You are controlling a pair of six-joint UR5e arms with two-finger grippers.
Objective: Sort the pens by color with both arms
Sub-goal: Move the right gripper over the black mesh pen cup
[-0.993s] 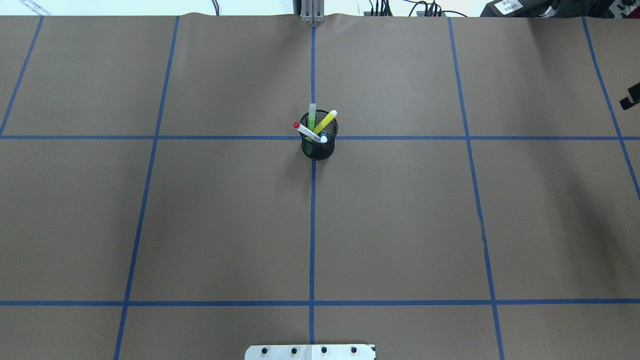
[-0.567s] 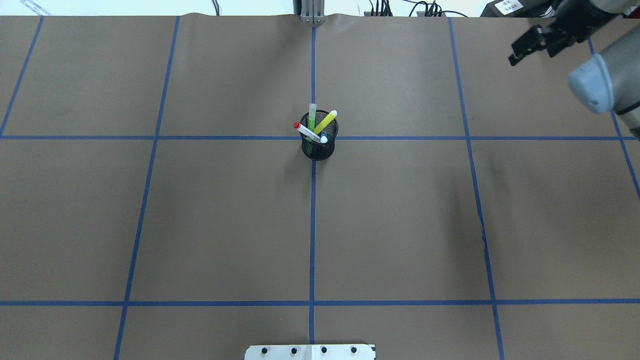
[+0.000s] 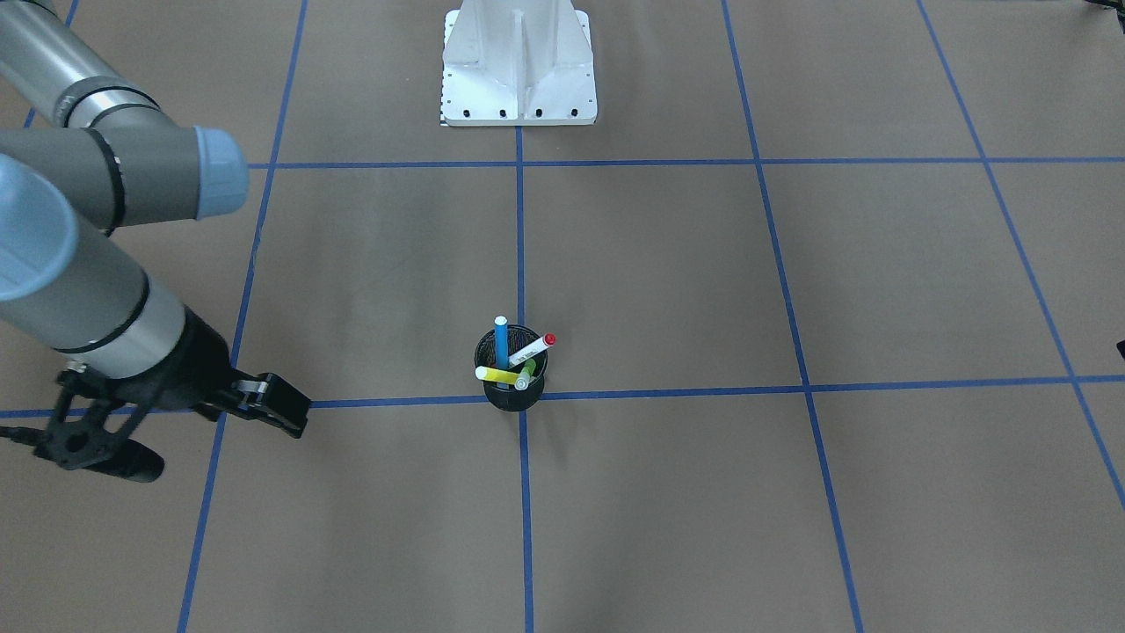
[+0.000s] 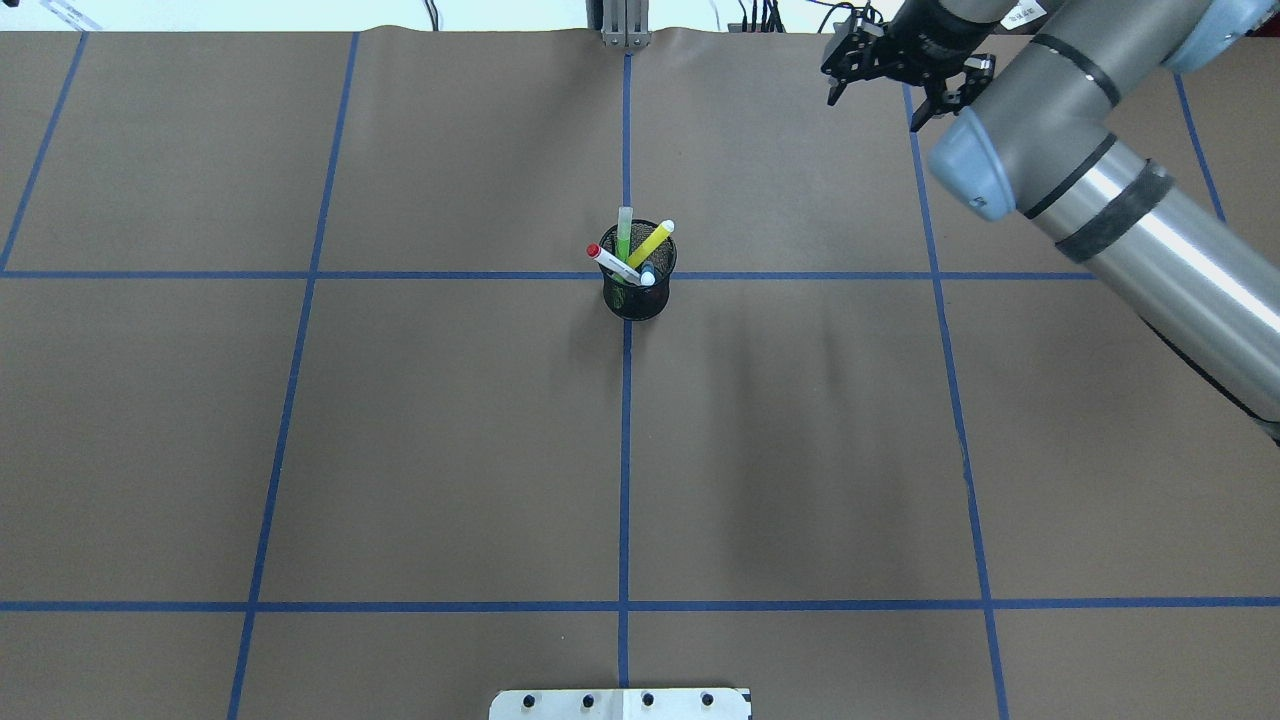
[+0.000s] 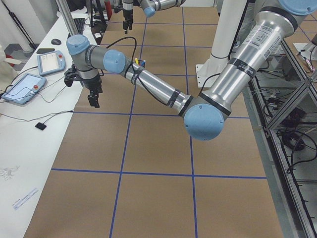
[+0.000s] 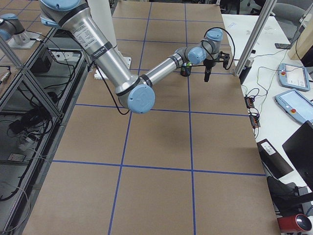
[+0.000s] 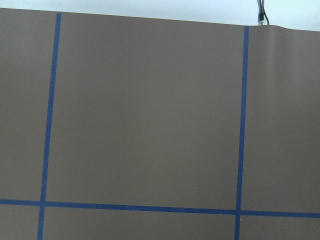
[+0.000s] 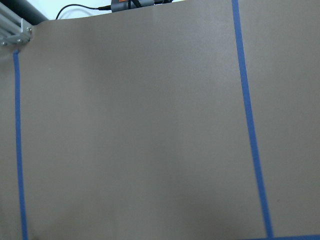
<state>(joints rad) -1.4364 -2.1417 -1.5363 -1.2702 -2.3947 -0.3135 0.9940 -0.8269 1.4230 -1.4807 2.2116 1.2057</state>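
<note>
We find the right pincer (image 4: 875, 100) spread open and empty over the bench (image 4: 400, 450). The four pens (image 4: 650, 243) stand in the black mesh cup (image 4: 636, 300), well apart from it, leftward and nearer the robot. We find the left pincer open and empty too.

The table (image 4: 400, 450) is viewed from overhead above the white base (image 4: 620, 704), steeply from the opposite side, and lengthwise from both ends; the black mesh cup (image 4: 637, 295) is shared by the first two. Its surface alone is framed closely by the wrist cameras.
</note>
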